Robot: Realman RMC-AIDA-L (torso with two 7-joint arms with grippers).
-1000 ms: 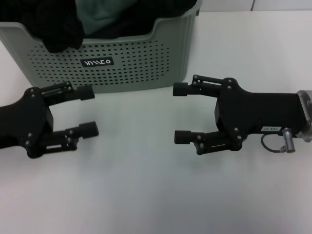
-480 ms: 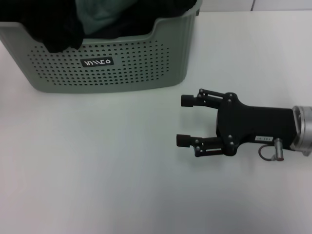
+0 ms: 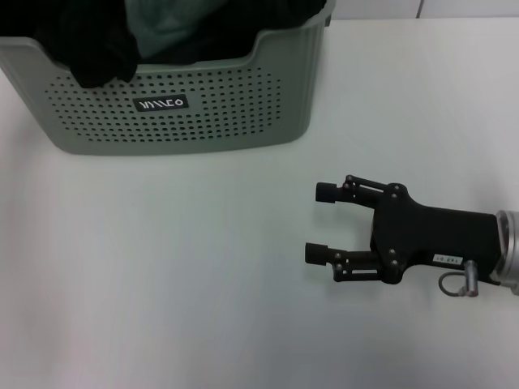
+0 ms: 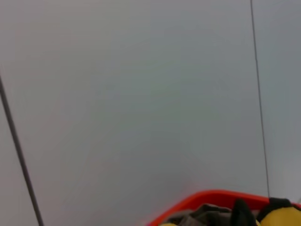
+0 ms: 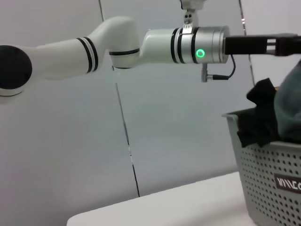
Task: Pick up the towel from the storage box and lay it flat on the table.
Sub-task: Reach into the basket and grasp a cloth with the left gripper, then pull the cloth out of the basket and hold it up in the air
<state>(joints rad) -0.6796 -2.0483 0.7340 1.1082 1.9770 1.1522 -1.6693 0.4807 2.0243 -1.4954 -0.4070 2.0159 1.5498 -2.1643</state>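
Progress: 0 steps done | towel (image 3: 166, 24) in storage box (image 3: 203, 105) | right gripper (image 3: 318, 222) spread, empty, above table (image 3: 162, 284) | left gripper unseen

Storage box (image 3: 203, 105): pale sage green w/ rows of small round holes, black label w/ white lettering. Towel (image 3: 166, 24): teal-green. Cloths (image 3: 73, 44): black. Table (image 3: 162, 284): white. Right gripper (image 3: 318, 223): black.

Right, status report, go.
Right gripper open, low over the table. Left gripper out of head view, arm raised off to the left of the storage box. Towel in box among black cloths.
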